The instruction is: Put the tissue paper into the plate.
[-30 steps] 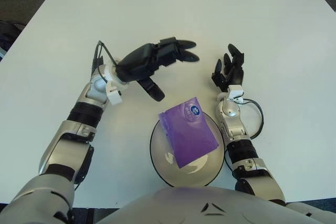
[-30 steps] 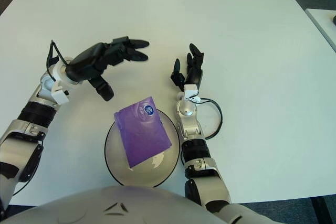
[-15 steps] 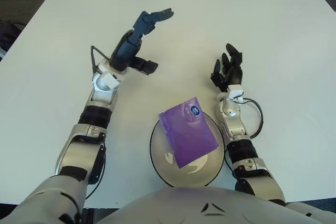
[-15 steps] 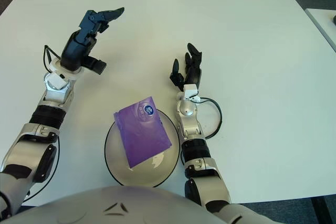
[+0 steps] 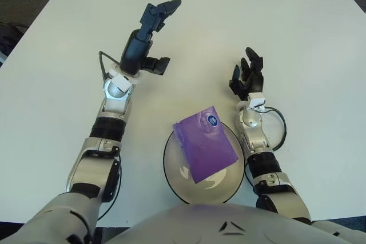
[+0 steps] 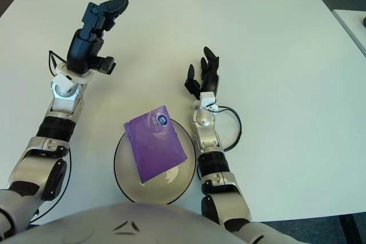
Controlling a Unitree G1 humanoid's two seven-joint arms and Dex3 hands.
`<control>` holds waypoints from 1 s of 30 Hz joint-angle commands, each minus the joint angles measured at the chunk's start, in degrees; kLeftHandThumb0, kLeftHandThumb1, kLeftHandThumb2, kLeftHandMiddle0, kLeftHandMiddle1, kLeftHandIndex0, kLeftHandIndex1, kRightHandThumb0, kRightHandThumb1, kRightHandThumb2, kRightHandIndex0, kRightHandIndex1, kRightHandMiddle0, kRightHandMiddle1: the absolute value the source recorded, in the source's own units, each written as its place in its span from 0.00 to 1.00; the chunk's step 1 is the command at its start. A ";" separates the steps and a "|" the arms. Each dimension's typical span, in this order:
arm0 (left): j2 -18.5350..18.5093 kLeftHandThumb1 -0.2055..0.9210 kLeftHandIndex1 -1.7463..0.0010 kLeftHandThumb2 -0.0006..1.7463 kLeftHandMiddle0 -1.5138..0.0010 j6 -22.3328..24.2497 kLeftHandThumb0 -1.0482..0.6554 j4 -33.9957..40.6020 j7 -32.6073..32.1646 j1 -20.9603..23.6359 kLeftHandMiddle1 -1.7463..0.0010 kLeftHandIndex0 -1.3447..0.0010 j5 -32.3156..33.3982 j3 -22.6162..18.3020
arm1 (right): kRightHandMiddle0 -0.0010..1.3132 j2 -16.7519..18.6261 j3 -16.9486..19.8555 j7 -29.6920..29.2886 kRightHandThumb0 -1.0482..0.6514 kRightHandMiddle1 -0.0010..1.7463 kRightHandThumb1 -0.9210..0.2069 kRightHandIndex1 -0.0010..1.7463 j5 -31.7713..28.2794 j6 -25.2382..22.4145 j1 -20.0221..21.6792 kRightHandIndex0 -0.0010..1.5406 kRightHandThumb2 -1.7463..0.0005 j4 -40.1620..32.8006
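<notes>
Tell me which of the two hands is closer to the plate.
The right hand, just beyond the plate's right rim, fingers spread and empty. The left hand is far off toward the table's far left, also empty. The purple tissue pack lies in the plate.

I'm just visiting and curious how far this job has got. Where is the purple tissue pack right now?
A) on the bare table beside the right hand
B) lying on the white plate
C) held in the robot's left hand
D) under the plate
B: the purple tissue pack lies across the white plate, while the left hand is raised away, holding nothing.
</notes>
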State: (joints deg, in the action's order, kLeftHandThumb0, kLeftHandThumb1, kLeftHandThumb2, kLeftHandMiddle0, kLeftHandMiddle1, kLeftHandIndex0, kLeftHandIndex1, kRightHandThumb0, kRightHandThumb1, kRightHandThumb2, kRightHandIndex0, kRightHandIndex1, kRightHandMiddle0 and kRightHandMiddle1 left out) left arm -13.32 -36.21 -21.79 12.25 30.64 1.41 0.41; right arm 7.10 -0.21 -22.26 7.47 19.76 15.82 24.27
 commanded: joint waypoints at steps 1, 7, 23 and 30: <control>0.68 1.00 0.56 0.41 0.81 3.56 0.21 -0.57 -3.29 -1.68 0.90 1.00 -0.97 -1.90 | 0.00 1.46 0.45 0.63 0.21 0.31 0.00 0.00 -1.12 -4.26 -8.21 0.18 0.57 8.66; 0.02 1.00 0.54 0.42 0.80 1.76 0.18 -5.11 -6.27 -3.92 0.90 1.00 -2.91 -3.70 | 0.00 1.56 0.44 0.74 0.20 0.32 0.00 0.00 -1.09 -3.89 -8.31 0.19 0.57 8.77; -1.22 1.00 0.61 0.46 0.85 7.89 0.22 -16.18 -16.35 -2.67 0.94 1.00 -10.87 -3.61 | 0.00 1.75 0.42 1.64 0.21 0.32 0.00 0.00 -1.32 -2.31 -8.95 0.19 0.58 8.93; -1.48 1.00 0.60 0.48 0.84 11.50 0.20 -16.86 -17.37 -4.71 0.94 1.00 -10.71 -4.02 | 0.00 1.68 0.41 1.65 0.20 0.32 0.00 0.00 -1.05 -2.34 -9.12 0.19 0.59 8.71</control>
State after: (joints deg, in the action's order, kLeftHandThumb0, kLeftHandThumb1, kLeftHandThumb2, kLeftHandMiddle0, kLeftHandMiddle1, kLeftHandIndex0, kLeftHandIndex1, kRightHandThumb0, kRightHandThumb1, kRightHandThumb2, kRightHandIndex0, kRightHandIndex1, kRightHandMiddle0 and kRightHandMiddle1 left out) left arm -14.30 -26.56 -37.95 -4.03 28.29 -9.04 -3.11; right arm 7.11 -0.13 -20.91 7.43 22.35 15.80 24.88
